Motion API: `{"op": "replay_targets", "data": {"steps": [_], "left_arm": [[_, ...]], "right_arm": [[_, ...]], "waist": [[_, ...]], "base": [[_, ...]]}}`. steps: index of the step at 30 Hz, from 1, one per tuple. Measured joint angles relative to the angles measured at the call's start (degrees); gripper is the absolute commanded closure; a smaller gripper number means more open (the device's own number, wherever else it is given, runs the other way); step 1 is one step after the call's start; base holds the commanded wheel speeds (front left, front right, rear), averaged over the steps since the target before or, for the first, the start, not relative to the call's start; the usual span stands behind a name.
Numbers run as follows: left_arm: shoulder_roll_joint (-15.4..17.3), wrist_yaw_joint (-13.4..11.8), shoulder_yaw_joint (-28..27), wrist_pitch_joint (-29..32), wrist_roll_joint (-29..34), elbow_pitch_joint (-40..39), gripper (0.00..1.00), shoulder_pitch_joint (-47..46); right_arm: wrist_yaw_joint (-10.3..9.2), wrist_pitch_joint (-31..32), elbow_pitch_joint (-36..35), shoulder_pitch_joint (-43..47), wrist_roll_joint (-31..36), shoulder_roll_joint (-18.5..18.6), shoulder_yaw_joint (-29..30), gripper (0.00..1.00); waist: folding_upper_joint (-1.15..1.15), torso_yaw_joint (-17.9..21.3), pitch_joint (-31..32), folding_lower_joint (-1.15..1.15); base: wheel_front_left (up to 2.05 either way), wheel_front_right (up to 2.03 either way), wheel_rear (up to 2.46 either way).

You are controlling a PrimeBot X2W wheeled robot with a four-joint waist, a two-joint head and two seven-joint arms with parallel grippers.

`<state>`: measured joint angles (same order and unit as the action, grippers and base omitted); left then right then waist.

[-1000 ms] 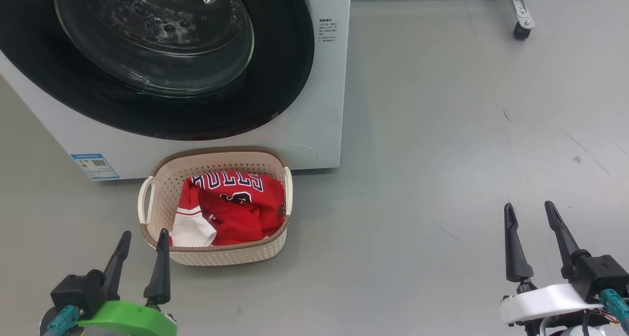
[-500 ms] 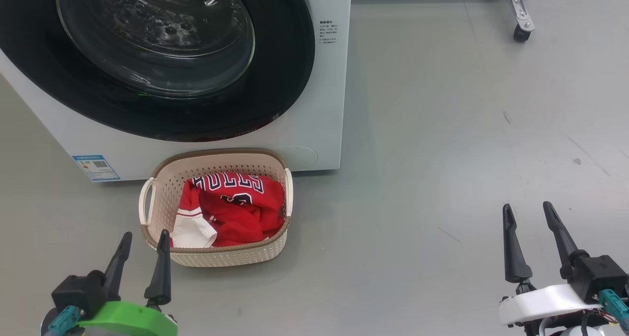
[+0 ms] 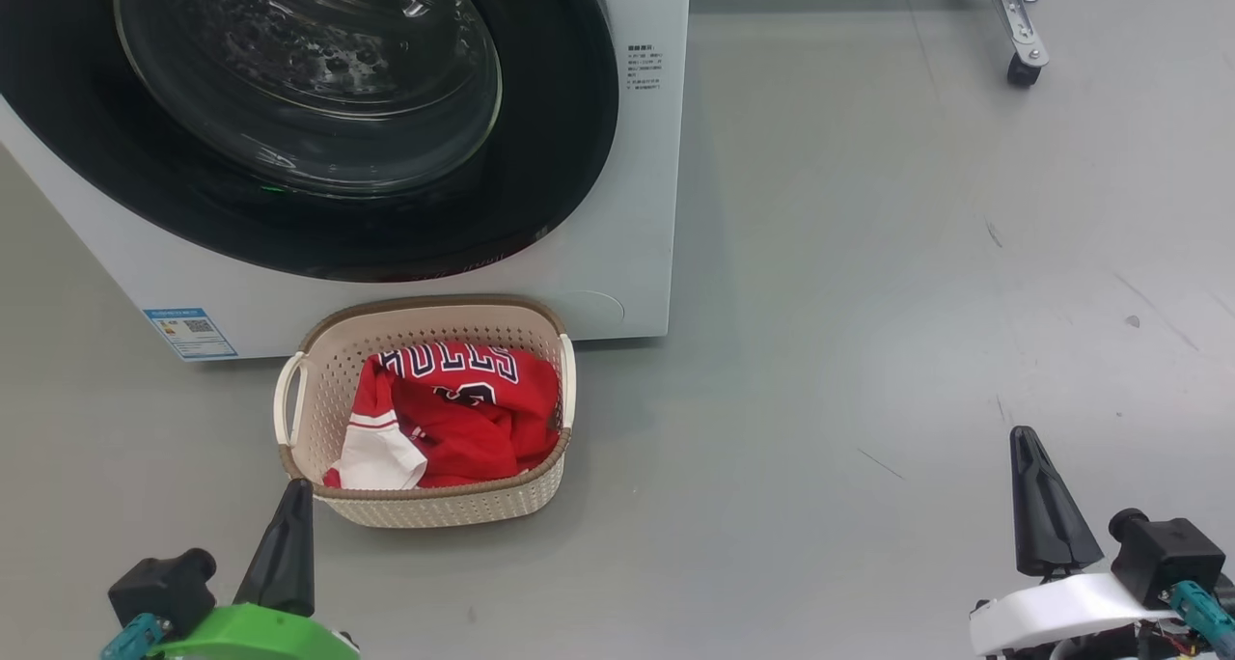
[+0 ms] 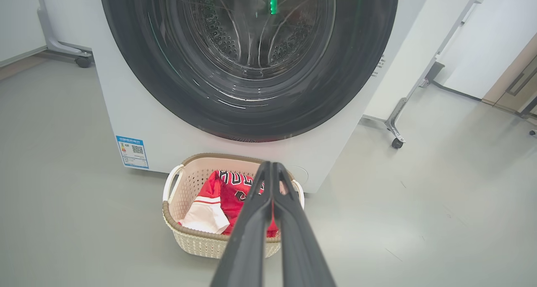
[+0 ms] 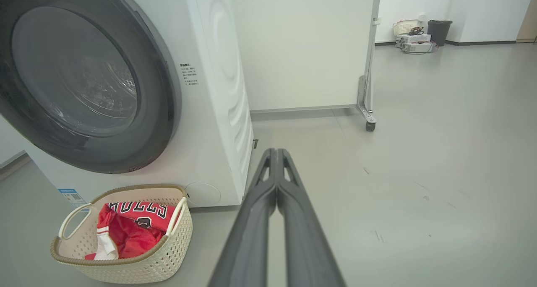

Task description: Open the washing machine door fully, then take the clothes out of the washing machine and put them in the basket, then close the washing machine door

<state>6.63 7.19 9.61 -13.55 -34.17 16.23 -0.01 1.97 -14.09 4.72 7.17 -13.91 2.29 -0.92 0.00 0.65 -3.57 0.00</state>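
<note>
- Left gripper (image 3: 294, 491): holds its fingers pressed flat together with nothing between them, tip just beside the near left corner of the basket (image 3: 425, 305)
- Right gripper (image 3: 1028, 448): keeps fingers closed and empty too, well apart from the basket, off to its right above the floor (image 3: 820, 351)
- Clothes (image 3: 463, 419): lie heaped inside the basket, red jersey over white cloth
- Washing machine door (image 3: 540, 158): sits closed, just behind and above the basket
- Washing machine (image 3: 637, 206): stands right behind the basket's far rim
</note>
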Motion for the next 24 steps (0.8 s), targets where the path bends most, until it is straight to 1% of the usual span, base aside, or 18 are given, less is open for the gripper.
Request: {"op": "replay_targets", "data": {"steps": [6,13,24], "left_arm": [[-0.32,0.00,-0.59,1.15,-4.31,-0.10,1.00,0.00],[-0.53,0.00,-1.64,2.43,-8.26,-0.19,1.00,0.00],[-0.77,0.00,-2.98,4.76,-14.96,-0.34,1.00,-0.01]], "right_arm": [[0.48,0.75,0.01,-0.01,-5.15,0.00,-0.03,1.00],[0.76,2.32,0.58,-0.16,-13.07,0.00,0.48,1.00],[1.01,4.57,1.67,-1.15,-21.60,-0.02,1.32,1.00]], "waist": [[0.00,-0.04,0.20,0.00],[0.00,-0.11,0.44,0.00],[0.00,-0.19,0.82,0.00]], "base": [[0.00,0.00,0.00],[0.00,0.00,0.00],[0.00,0.00,0.00]]}}
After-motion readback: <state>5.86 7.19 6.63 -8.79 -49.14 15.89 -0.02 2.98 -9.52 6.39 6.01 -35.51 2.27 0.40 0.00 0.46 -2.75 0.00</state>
